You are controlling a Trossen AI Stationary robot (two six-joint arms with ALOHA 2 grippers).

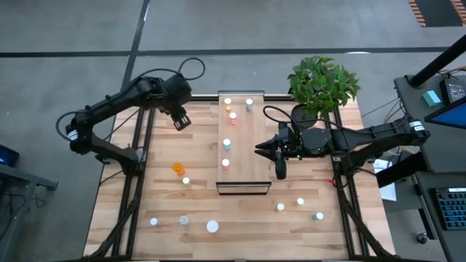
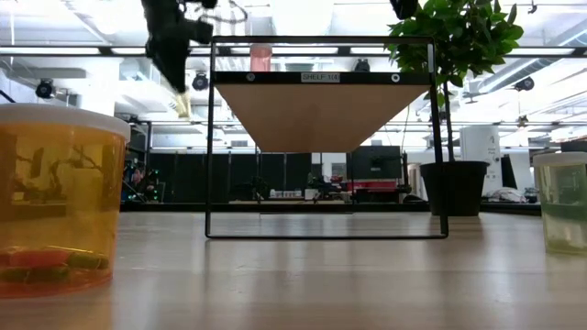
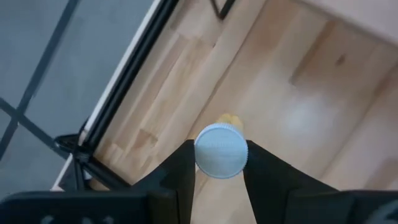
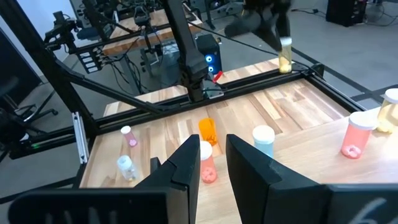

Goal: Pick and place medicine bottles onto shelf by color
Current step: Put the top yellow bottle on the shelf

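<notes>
My left gripper (image 1: 180, 120) is high above the table's far left part, left of the shelf (image 1: 244, 156), and is shut on a yellow bottle (image 4: 285, 56) with a white cap (image 3: 221, 149). The bottle also shows in the low view (image 2: 183, 103). My right gripper (image 4: 212, 163) reaches over the shelf from the right, nearly shut and empty, fingers level and pointing left. A pink bottle (image 4: 207, 167) stands on the shelf beyond its fingertips. Several bottles (image 1: 228, 102) stand on the shelf's far half. More stand on the table: an orange one (image 1: 178, 168) and pale ones (image 1: 212, 226). My left gripper pinches the yellow bottle at its white cap (image 3: 200, 155), one finger on each side. The fingers (image 3: 177, 171) come from above, pointing down. The bottle hangs below them, cap up, lifted clear of the table, its yellow body (image 2: 184, 105) slightly tilted.
A potted plant (image 1: 320, 84) stands at the table's far right, beside the shelf's far end. Loose bottles stand near the front right (image 1: 300, 201) and front left (image 1: 153, 221). Close to the low camera are an orange bottle (image 2: 55, 202) and a pale one (image 2: 561, 202).
</notes>
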